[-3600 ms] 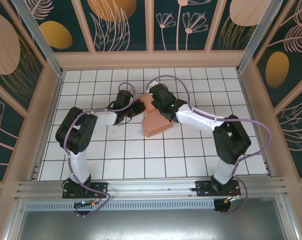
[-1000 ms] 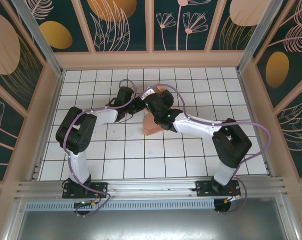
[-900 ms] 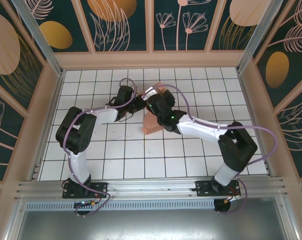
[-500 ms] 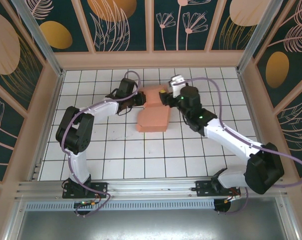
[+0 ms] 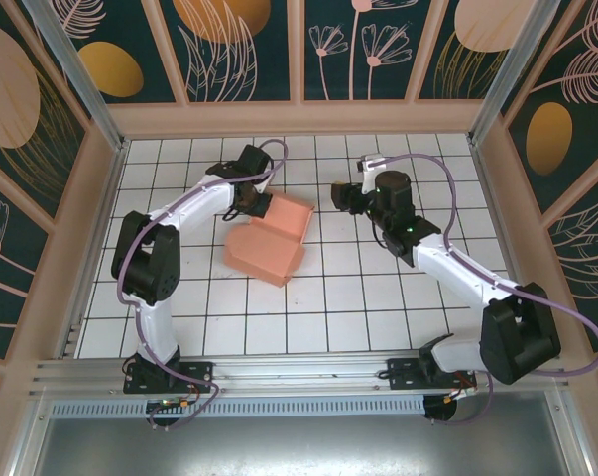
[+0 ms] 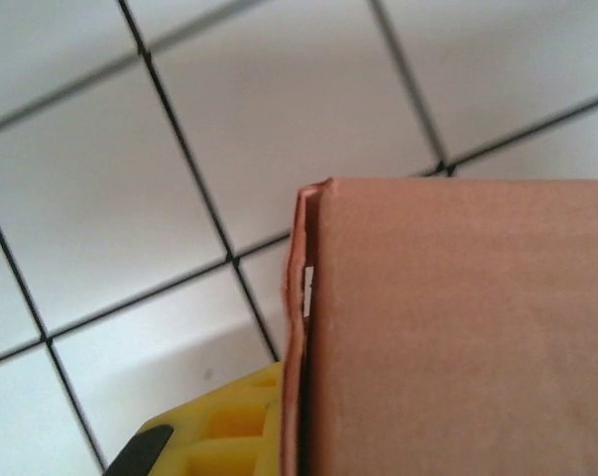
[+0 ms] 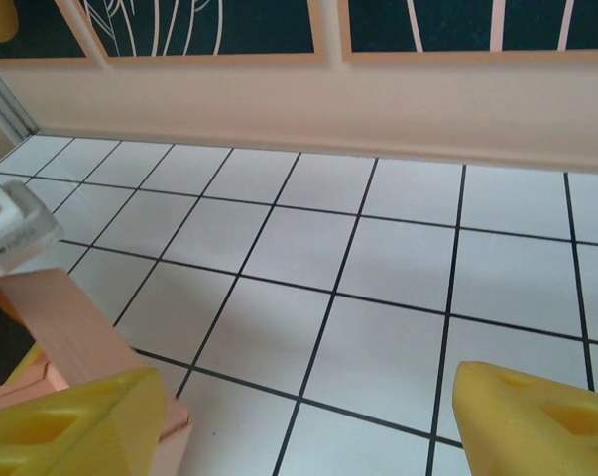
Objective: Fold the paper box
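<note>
The salmon-pink paper box (image 5: 269, 240) lies on the white tiled floor, left of centre, as a low folded shape with a raised wall along its far side. My left gripper (image 5: 255, 203) is at the box's far left corner, shut on a thin cardboard wall. In the left wrist view, one yellow finger (image 6: 214, 428) presses against the doubled cardboard edge (image 6: 300, 327); the other finger is hidden behind the panel (image 6: 457, 337). My right gripper (image 5: 340, 195) hangs open to the right of the box, apart from it. Bare tiles lie between its yellow fingertips (image 7: 75, 421), and the box (image 7: 65, 322) sits at its left.
A beige back wall (image 7: 378, 109) runs behind the tiles, and side walls (image 5: 90, 228) close in the floor. An aluminium rail (image 5: 299, 372) crosses the near edge by the arm bases. Open tiles lie in front of the box and to the right.
The right gripper has let go of the box and swung away to the right. The left arm has drawn the box leftward.
</note>
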Controlling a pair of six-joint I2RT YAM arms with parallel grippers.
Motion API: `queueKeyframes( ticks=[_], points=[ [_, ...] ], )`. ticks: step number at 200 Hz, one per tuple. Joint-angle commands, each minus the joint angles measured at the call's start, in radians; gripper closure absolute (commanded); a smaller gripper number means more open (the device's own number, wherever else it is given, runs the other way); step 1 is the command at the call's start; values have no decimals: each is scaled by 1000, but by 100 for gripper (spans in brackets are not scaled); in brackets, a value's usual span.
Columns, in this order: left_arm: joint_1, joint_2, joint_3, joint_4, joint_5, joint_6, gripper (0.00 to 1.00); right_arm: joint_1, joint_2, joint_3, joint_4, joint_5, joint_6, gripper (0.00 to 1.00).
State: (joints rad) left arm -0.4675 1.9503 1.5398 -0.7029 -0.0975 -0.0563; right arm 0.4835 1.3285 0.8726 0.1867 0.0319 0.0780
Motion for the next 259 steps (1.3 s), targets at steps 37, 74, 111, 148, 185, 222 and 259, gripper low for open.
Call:
queueKeyframes(
  ticks=[37,74,111,148,185,222,259],
  points=[
    [-5,101,56,-272,11,153,100,-11,25,-25,26,-12,24,24],
    [-5,174,104,-346,43,183,96,-13,32,-35,34,-12,22,24],
    [-5,181,165,-372,53,175,74,-17,33,-44,35,-13,13,24],
    [-5,153,238,-368,115,192,59,-21,36,-53,47,-12,14,24],
    [-5,129,268,-326,135,191,48,-25,46,-58,50,-12,15,24],
    [-5,100,257,-277,97,162,42,-26,51,-56,41,-53,5,24],
    [-5,-35,250,-88,64,72,17,-26,76,-45,33,-122,2,25]
  ],
)
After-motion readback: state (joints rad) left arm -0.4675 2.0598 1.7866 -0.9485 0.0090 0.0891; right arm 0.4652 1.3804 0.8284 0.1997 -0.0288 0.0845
